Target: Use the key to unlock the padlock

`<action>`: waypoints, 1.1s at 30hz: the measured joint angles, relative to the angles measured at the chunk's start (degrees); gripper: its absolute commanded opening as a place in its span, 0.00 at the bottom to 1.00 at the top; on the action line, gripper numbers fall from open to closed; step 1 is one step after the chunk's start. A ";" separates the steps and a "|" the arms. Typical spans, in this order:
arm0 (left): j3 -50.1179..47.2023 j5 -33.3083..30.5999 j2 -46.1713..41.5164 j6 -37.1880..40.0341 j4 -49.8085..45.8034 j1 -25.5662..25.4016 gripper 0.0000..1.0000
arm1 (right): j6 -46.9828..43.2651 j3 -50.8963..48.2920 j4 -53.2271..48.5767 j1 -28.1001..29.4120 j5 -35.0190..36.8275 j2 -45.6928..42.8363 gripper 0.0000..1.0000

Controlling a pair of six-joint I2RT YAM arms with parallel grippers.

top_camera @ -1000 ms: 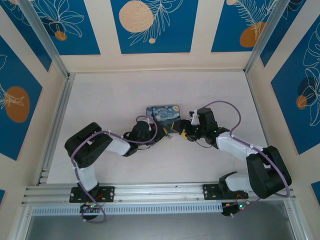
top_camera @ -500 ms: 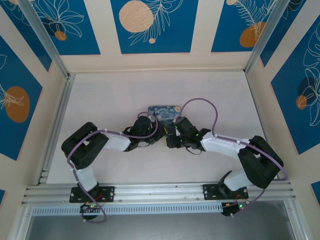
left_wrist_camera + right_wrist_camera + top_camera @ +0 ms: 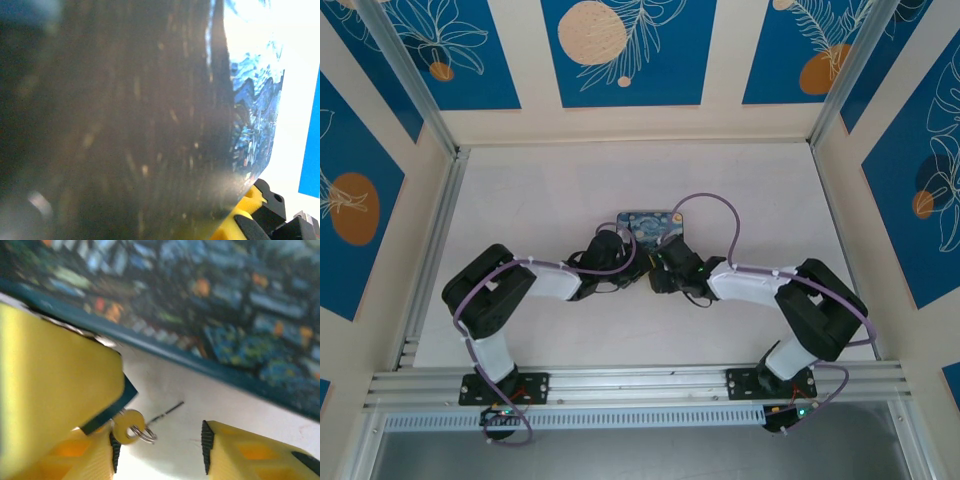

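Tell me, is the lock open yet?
Not yet, it seems. The left gripper and right gripper are both at the box. The right gripper is open, beside a small yellow disc with a ring. Grabbing the key and turning it in the padlock look left to do.

Even overhead light; both wrist views blurred.

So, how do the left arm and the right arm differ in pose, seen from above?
The left gripper is at the painted-print box by its near left corner; the right gripper is at its near edge. The left arm's purple cable makes a small loop at the wrist; the right arm's cable arches high and wide. Both arms are bent at the elbow, and their grippers almost meet at the box.
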 measured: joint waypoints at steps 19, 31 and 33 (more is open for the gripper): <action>0.20 2.45 0.00 -1.49 1.49 0.46 0.00 | 1.86 -2.78 1.86 -8.52 -20.22 -4.35 0.33; 0.09 2.64 0.00 -0.96 0.61 0.76 0.00 | 2.40 -4.28 3.82 -10.64 -24.50 -13.40 0.43; 0.44 2.80 -0.13 -0.96 -0.33 0.85 0.00 | 1.25 -4.59 3.61 -9.81 -21.42 -13.40 0.41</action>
